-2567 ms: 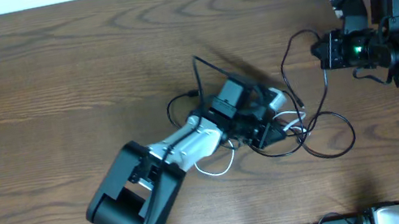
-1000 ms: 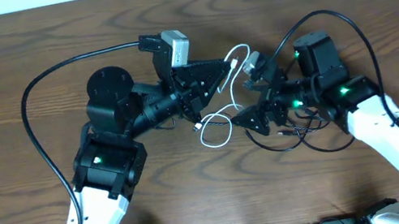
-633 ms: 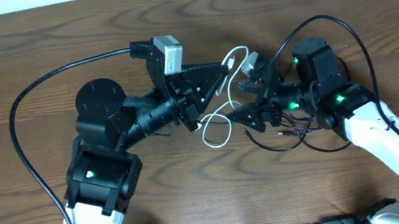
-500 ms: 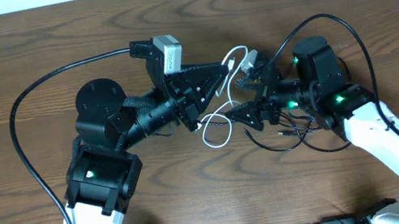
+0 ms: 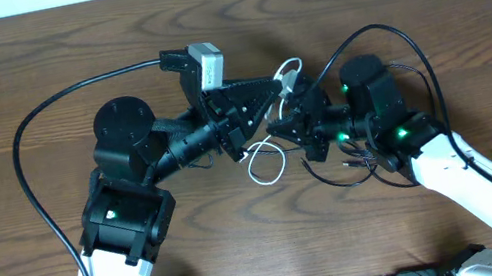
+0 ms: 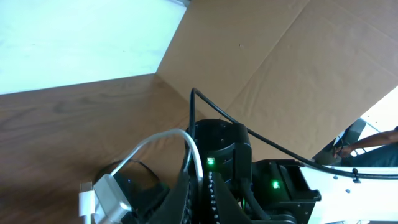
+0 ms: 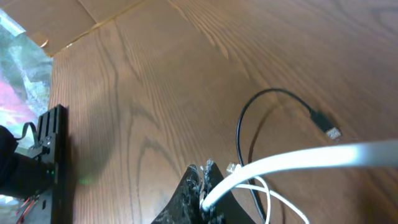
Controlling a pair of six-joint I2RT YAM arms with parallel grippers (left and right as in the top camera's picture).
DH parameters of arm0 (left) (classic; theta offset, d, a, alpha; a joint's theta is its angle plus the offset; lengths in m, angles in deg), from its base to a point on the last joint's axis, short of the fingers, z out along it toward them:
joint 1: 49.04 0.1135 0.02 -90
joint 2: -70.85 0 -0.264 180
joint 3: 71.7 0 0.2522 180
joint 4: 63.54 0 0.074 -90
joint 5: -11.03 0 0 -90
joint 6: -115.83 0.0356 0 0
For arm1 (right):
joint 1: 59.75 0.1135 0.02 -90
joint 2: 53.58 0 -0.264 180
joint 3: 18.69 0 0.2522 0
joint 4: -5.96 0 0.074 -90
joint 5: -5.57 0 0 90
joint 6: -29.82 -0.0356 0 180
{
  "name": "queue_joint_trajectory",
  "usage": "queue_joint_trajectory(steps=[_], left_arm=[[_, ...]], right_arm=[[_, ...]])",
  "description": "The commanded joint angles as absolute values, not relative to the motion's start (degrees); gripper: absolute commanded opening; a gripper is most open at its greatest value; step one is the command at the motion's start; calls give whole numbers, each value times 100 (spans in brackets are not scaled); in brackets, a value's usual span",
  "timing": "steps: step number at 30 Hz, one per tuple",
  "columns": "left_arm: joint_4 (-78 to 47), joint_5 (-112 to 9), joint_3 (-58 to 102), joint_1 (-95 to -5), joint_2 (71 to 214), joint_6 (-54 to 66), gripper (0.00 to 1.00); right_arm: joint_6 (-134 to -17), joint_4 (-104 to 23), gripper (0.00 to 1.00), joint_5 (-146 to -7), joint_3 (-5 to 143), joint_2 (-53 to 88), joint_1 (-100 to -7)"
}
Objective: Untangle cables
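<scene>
Pinching the white cable [image 7: 298, 159], left claw [image 6: 198, 177] and right claw [image 7: 204, 190], both clamped; black cable [image 7: 273, 91] beyond right claw.

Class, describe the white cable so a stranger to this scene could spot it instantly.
At the middle of the wooden table, the left gripper and right gripper come together. The white cable loops out between them. It alone is pale; the thin black cable nearby is dark.

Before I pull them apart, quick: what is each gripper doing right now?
Left gripper: closed on the white cable.
Right gripper: closed on the white cable too.
</scene>
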State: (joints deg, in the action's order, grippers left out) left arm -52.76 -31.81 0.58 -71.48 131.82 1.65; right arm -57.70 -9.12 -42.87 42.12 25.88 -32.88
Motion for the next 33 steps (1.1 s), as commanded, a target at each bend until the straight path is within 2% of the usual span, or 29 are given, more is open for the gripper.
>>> queue_joint_trajectory(steps=[1,9,16,18,20,22,33], left_arm=[[-5305,-3216,126,-6988,13101,174,8],[-5082,-3214,126,-6400,13103,191,7],[-4317,-3219,126,-6116,13107,871,8],[-4247,-3229,126,-6116,13107,965,12],[-4092,-3367,126,-6116,13114,1024,25],[-3842,-3566,126,-6116,13147,1105,29],[-3228,-3660,123,-6138,14039,1490,30]], right_arm=[[-5888,-1194,1,-4342,4170,2601,-3384],[-5886,-2149,1,-4718,4170,2546,-3686],[-6002,-2554,1,-5299,4175,2433,-3695],[-6161,-2567,1,-5459,4181,2343,-3697],[-6376,-2610,1,-5590,4203,2188,-3697],[-6572,-2752,1,-5655,4271,2039,-3725],[-6701,-4809,1,-5728,5954,1254,-4077]])
